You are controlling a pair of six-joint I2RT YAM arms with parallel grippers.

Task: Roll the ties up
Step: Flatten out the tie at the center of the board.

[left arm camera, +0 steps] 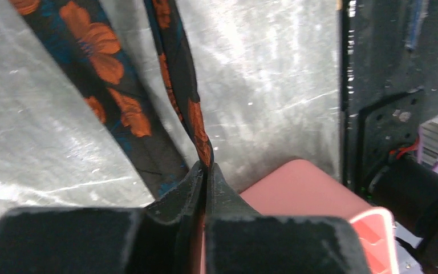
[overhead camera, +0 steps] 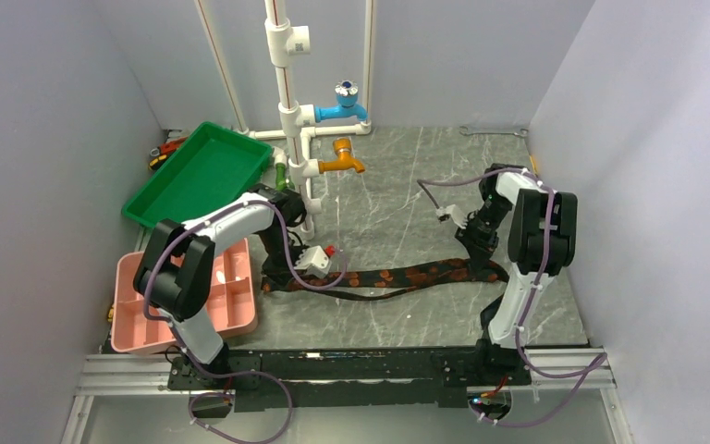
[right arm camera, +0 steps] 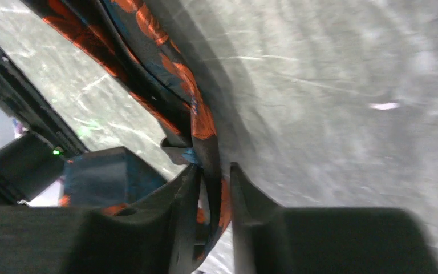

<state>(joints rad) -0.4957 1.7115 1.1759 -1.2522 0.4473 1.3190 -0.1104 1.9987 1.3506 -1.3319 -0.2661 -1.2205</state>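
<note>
Top external view: at nine o'clock the left gripper pinches shut on the long black orange-flowered fabric necktie, which lies across the grey marbled table toward three o'clock. There the right gripper stands narrowly parted around it.

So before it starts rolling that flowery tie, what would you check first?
1. Left gripper shut on the tie: ok, fingers pinched on its edge.
2. Right gripper holding firmly: cannot tell; its jaws stand slightly apart around the tie.
3. Tie in one flat layer: not ok; two strands show near the left gripper.
4. Tie stretched between both arms: ok, it spans the table.
5. Roll begun: not ok, no coil visible.
</note>
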